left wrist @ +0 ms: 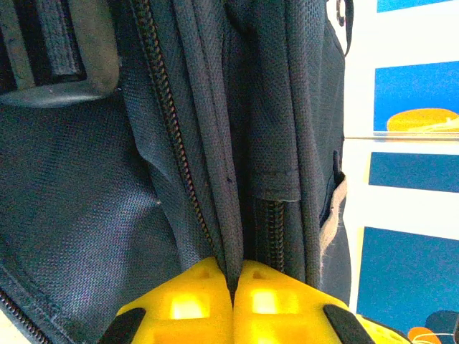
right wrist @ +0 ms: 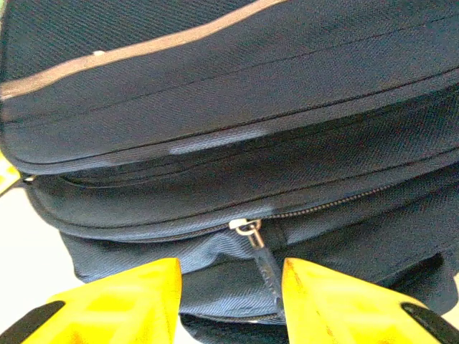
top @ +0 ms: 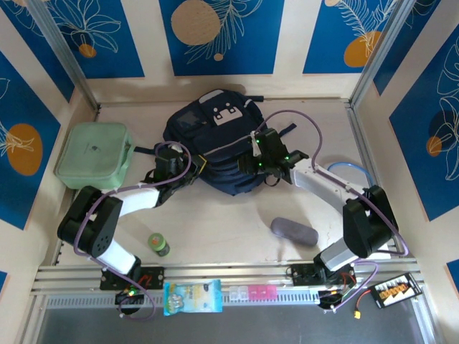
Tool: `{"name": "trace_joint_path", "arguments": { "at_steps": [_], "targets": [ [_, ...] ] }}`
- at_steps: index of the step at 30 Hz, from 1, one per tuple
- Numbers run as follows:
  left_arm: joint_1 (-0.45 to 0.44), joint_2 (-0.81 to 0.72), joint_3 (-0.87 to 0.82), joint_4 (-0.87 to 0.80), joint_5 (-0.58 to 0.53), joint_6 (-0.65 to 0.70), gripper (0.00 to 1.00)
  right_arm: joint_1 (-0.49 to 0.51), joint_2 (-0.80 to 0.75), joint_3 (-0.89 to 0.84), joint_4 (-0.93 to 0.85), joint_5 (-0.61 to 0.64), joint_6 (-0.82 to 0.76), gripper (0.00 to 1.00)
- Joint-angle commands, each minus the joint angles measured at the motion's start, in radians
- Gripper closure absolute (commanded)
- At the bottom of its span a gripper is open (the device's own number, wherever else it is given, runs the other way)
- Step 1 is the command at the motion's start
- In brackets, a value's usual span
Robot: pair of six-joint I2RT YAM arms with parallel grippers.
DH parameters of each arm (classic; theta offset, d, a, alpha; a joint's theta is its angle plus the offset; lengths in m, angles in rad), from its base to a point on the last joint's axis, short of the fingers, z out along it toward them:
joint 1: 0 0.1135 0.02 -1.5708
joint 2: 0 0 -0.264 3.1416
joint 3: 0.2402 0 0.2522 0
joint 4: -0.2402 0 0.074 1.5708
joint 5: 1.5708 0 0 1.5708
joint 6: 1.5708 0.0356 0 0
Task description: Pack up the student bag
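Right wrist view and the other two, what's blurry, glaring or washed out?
Right wrist: the right gripper shows soft yellow fingers, the zip pull and student bag sharper, the table washed out. Left wrist: the left gripper fingers glow overexposed, bag weave crisp, white wall blown out. Top external: even light, soft shadows, mild wide-angle lean.

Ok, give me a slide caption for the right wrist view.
Open right tool straddles the zip pull on the student bag.

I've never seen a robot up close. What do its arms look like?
The left arm and right arm have black joints and white links. Purple-grey cables loop along them; green lights glow by the right wrist. The fingers are chunky and bright yellow.
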Motion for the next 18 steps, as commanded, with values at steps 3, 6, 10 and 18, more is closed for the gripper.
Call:
{"name": "trace_joint_path", "arguments": {
  "at_steps": [3, 6, 10, 18],
  "targets": [
    [0.016, -0.034, 0.040, 0.013, 0.018, 0.026, 1.00, 0.004, 0.057, 0.049, -0.071, 0.037, -0.053, 0.58],
    [0.016, -0.036, 0.041, 0.011, 0.019, 0.027, 1.00, 0.008, 0.066, 0.054, -0.076, 0.025, -0.060, 0.61],
    [0.016, -0.036, 0.042, 0.010, 0.019, 0.028, 1.00, 0.020, 0.083, 0.055, -0.081, 0.047, -0.069, 0.72],
    [0.021, -0.045, 0.050, -0.011, 0.024, 0.039, 1.00, 0.021, 0.119, 0.082, -0.108, 0.119, -0.051, 0.95]
  ]
}}
